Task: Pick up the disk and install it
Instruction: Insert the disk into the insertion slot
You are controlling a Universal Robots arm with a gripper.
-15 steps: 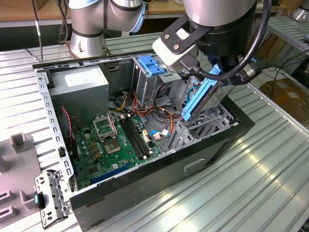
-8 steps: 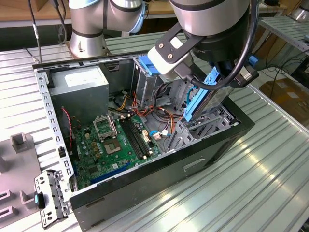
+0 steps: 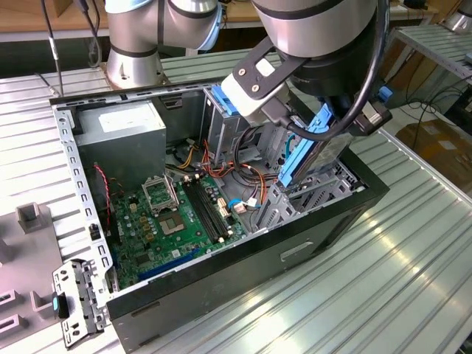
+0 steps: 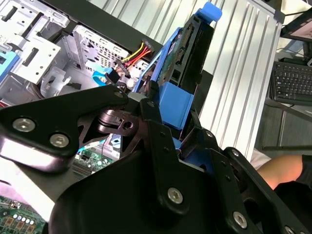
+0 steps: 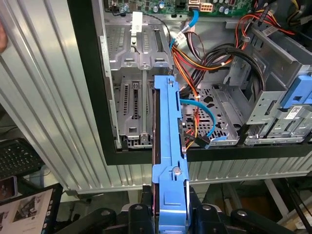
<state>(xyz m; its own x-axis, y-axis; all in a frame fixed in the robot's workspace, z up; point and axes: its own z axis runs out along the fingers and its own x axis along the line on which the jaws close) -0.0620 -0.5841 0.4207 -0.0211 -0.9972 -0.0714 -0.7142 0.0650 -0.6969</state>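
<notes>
The open computer case [image 3: 243,269] lies on a ribbed table [image 3: 383,280]. Above its metal drive cage [image 5: 131,97] the disk [image 5: 168,141] hangs on edge, not yet inside. The gripper [image 5: 168,214] holds it, the fingers [image 4: 157,136] pinching its blue carrier rail. I judge the installing step is in hand; it calls for lining the rails up with the bay.

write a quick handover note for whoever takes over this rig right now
Gripper: shut on the disk, gripping it by one end of its light blue carrier.
Disk: off the table, held edge-on over the metal drive cage, at the end of the open case on the exterior view's right.
Done: pick-up.
Left: the install. The disk is not yet seated in a bay, and orange and blue cables lie close beside it.
</notes>
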